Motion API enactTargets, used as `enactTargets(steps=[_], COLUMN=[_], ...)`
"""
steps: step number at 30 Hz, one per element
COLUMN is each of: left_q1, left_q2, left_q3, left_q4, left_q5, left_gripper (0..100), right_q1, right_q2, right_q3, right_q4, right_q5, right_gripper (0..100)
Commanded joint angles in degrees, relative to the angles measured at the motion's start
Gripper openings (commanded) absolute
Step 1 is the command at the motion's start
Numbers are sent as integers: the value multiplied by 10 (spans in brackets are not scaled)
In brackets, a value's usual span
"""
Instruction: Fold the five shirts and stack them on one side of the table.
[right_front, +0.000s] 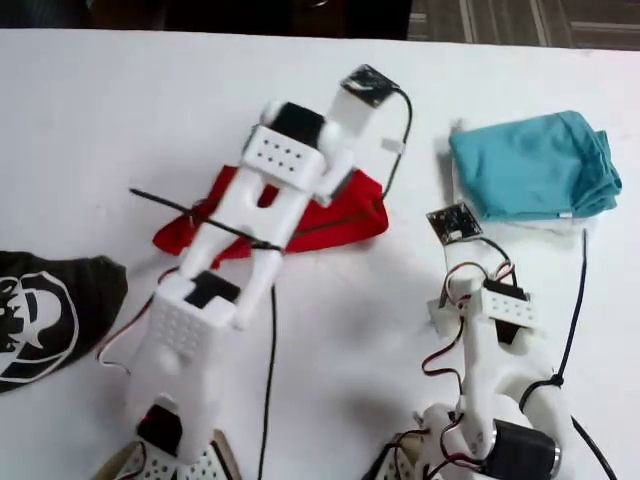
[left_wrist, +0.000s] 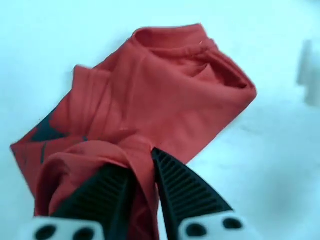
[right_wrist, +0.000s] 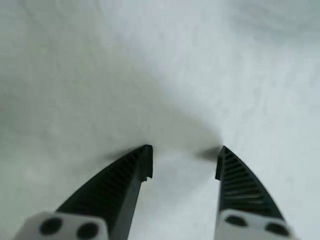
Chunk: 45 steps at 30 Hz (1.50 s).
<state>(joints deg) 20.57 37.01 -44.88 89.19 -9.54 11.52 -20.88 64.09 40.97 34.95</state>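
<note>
Nearest to the arm bases, at the left side of the counter (right_front: 100, 110), we see a black shirt (right_front: 50, 300) with a white print, lying crumpled. The right tool (right_wrist: 182, 152) hangs released, its jaws apart, over bare counter. A little farther, the left tool (left_wrist: 142, 162) is clenched on a fold of the red shirt (left_wrist: 165, 85) — this shirt lies partly folded in the middle of the counter. Farthest, on the right side, a teal shirt (right_front: 530, 165) lies folded.
</note>
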Motion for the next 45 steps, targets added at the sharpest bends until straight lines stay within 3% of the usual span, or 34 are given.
enactTargets(steps=[1,12,18,22,24,30,34,37,45], left_q1=[25,48,40,6,-36,-155,-191,-187,-75], left_q2=[4,89,105,107,103,98,100,100,101], left_q3=[-39,-157,-236,-376,-397,-318,-218,-168,-103], left_q4=[-23,-17,38,133,135,134,131,130,92], left_q5=[4,2,1,-13,-32,-75,-80,-76,-75], left_gripper=[25,39,288,255,236,226,226,226,225], right_q1=[11,12,12,12,12,12,12,12,12], right_q2=[-15,-15,-15,-15,-15,-15,-16,-16,-16], right_q3=[1,1,1,1,1,1,1,1,1], right_q4=[-15,-15,-15,-14,-14,-14,-14,-14,-14], right_q5=[2,2,2,2,2,2,2,2,2], right_gripper=[205,205,205,205,205,205,206,206,207])
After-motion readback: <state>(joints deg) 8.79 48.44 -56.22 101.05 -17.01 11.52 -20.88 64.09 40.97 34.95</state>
